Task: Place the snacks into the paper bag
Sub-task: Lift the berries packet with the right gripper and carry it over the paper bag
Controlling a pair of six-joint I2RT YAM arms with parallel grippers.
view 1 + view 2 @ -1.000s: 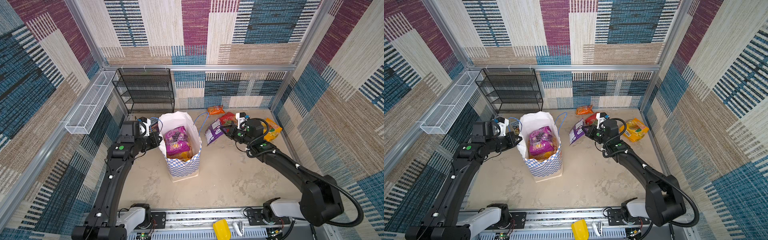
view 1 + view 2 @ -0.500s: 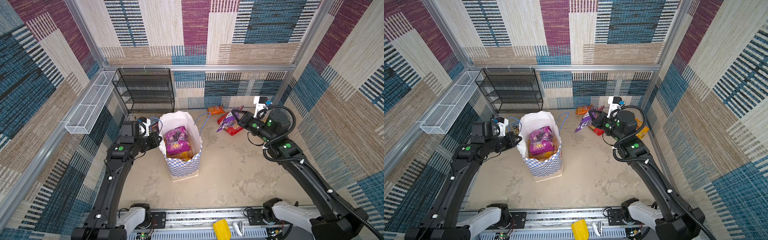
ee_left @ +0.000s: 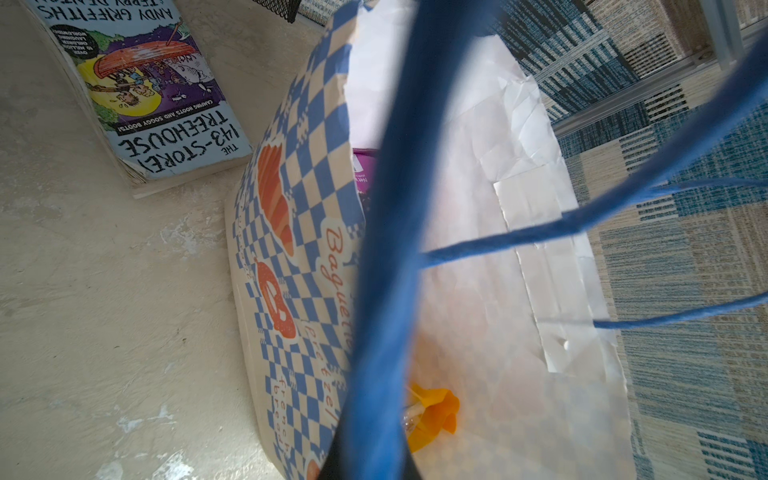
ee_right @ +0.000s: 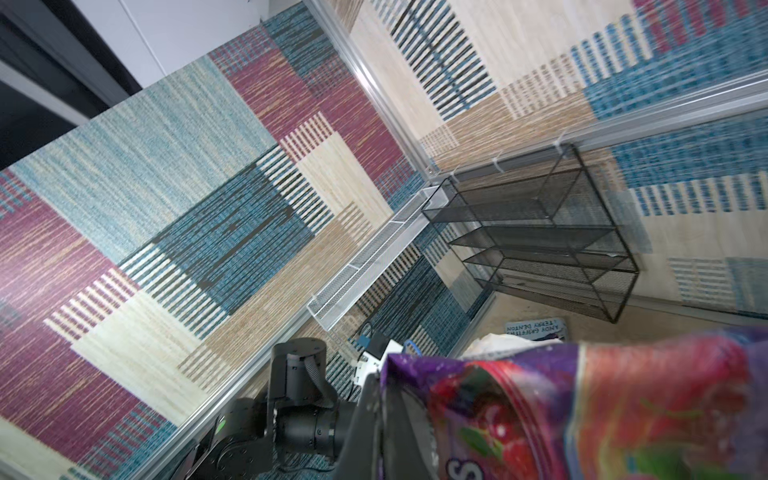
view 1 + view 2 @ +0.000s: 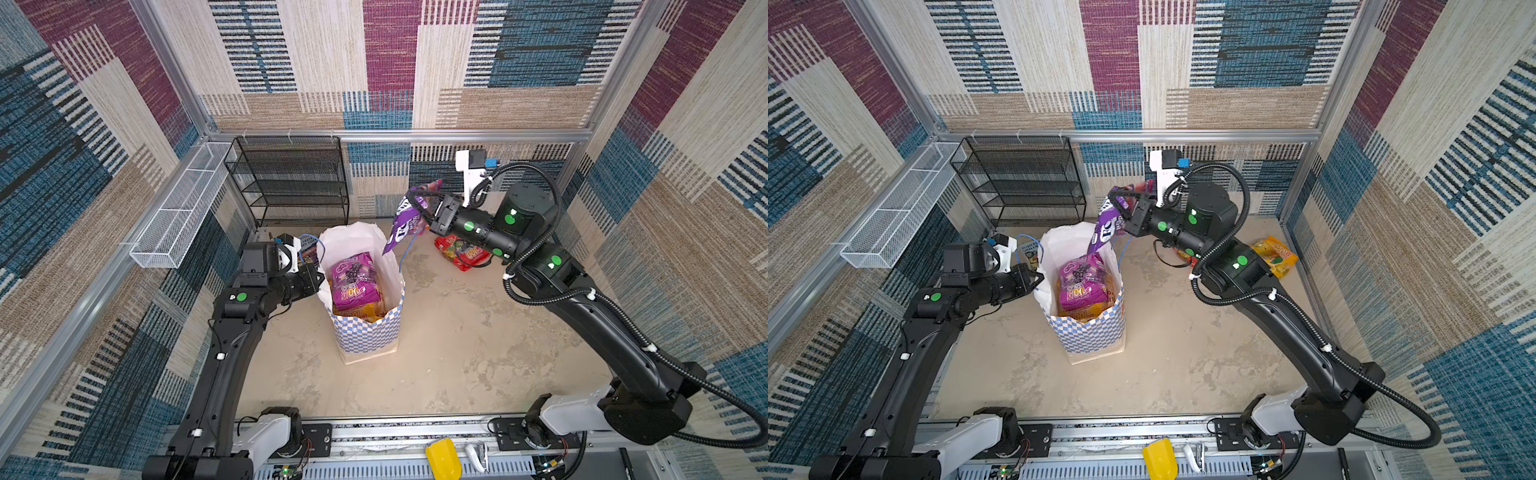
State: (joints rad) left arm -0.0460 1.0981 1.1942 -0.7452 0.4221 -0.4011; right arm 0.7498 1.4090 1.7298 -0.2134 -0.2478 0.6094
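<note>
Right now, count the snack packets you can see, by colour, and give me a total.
Purple: 2, the held purple packet and the pink-purple packet in the paper bag
Orange or yellow: 2, the orange packet in the bag and the yellow packet on the table
Red: 1, the red packet on the table
Total: 5 in view

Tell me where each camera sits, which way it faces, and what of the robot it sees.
Both top views: high over the arm bases, looking down on the paper bag, the left gripper, the right gripper and both arms.
Left wrist: beside the bag's rim, looking down its checked side to the book; barely any gripper shows.
Right wrist: raised, looking over the held purple packet toward the wire rack and the left arm.
Shared: both wrist views show the book.
</note>
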